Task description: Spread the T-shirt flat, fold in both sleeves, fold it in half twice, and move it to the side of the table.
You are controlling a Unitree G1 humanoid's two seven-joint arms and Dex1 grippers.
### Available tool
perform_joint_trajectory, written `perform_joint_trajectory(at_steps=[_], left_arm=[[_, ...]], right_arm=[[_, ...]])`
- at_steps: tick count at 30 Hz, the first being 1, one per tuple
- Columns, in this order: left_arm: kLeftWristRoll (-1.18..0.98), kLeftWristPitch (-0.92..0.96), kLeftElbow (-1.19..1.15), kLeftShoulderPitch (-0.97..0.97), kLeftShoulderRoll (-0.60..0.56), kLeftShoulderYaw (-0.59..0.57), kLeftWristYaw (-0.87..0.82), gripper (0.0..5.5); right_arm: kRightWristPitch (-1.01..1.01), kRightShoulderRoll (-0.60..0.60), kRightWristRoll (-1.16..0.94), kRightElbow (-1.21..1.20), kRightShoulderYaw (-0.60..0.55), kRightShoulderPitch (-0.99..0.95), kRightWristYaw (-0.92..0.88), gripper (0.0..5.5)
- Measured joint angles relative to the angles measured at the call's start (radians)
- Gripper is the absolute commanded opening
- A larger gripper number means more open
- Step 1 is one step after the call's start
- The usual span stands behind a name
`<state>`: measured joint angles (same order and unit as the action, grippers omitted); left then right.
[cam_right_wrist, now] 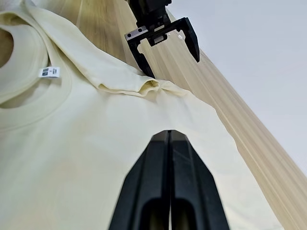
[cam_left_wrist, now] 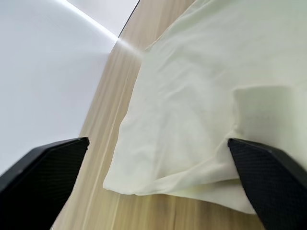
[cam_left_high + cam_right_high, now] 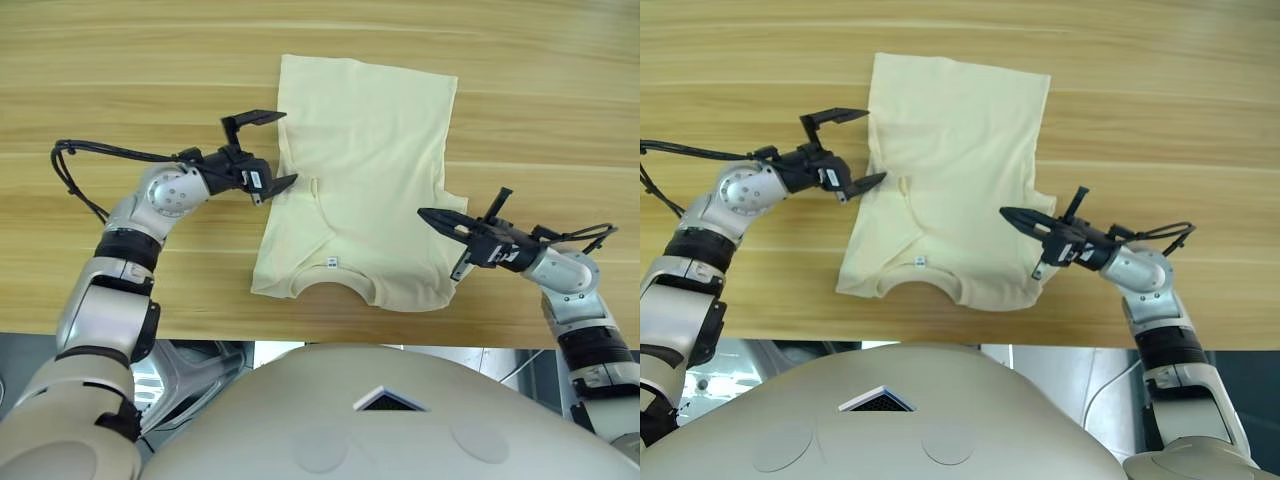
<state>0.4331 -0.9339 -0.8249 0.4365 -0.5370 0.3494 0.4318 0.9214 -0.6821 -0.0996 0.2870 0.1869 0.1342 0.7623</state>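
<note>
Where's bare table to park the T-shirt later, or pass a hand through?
Free: table left of the T-shirt, beyond the left pincer; same on its right, beyond the right pincer; a strip past the hem. Crowded: both shirt sides where the pincers sit, and the thin near edge by the collar.

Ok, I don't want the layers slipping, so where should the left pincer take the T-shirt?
The T-shirt's doubled left edge, where the sleeve lies folded in, approached from the robot's left, low over the table. That edge lies flat and thin, and the open left pincer hovers at it, so both layers should fit.
</note>
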Motion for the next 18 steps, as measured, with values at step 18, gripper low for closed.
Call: perform_joint_trajectory(at_steps=[18], left_arm=[[0.067, -0.029, -0.169, 0.076, 0.058, 0.044, -0.130, 5.39]], right_arm=[[-0.005, 0.033, 0.004, 0.007, 0.002, -0.009, -0.001, 0.00]])
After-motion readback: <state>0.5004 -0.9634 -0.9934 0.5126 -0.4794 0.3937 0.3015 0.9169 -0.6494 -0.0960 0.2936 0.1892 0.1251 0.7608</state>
